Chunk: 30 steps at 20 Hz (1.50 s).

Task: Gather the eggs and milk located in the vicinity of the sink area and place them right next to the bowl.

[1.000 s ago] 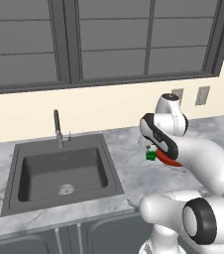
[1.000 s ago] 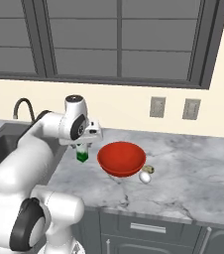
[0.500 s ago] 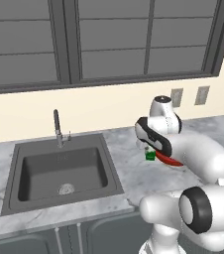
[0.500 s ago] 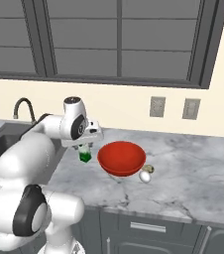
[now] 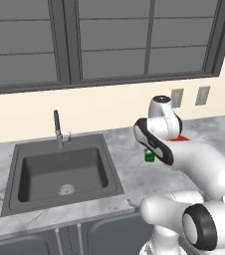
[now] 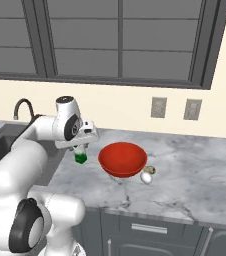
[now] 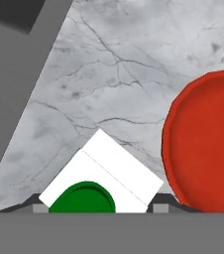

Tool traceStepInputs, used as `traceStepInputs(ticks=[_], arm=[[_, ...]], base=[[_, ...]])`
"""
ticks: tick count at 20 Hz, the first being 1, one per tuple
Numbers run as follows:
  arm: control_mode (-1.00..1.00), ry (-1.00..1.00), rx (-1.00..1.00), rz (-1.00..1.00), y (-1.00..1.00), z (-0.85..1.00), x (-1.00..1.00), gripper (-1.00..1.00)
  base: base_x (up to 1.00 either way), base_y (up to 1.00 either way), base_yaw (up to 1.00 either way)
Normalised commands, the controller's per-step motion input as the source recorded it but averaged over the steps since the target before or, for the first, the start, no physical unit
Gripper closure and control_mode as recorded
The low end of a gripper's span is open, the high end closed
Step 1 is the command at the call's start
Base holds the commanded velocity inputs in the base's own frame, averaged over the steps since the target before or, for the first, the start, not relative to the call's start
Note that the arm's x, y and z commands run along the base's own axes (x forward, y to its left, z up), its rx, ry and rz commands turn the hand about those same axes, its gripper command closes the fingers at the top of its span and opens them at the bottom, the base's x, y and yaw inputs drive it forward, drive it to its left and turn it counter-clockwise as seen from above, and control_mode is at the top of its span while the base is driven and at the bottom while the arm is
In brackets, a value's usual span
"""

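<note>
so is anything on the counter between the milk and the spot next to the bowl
Nothing visible. The milk, held in the gripper, hangs left of the bowl, with bare counter between. The egg lies on the bowl's far side.

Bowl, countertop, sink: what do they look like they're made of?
Red bowl: glossy, uniform colour, plastic or glazed ceramic; can't tell which.
Countertop: polished grey marble or a marble-look slab, dark veins running through it.
Sink: dark grey matte basin, could be composite or coated metal; flat shading, no reflections, round drain.
</note>
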Motion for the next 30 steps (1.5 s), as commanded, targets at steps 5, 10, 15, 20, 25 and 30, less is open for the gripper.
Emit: traceStepInputs(ticks=[5,10,15,20,25,30], arm=[[-1.0,-0.17,0.0,0.02,0.08,-0.38,-0.01,1.0],[-1.0,-0.1,0.0,0.02,0.12,-0.31,0.03,1.0],[-1.0,0.0,-0.04,0.01,0.02,0.0,0.26,1.0],[-1.0,0.05,-0.06,0.0,0.01,0.23,0.37,1.0],[-1.0,0.22,-0.05,0.0,0.02,0.31,0.17,1.0],[-1.0,0.13,0.0,0.0,0.0,-0.15,0.15,1.0]], base=[[0.0,0.0,0.0],[0.0,0.0,0.0],[0.0,0.0,0.0],[0.0,0.0,0.0],[0.0,0.0,0.0],[0.0,0.0,0.0]])
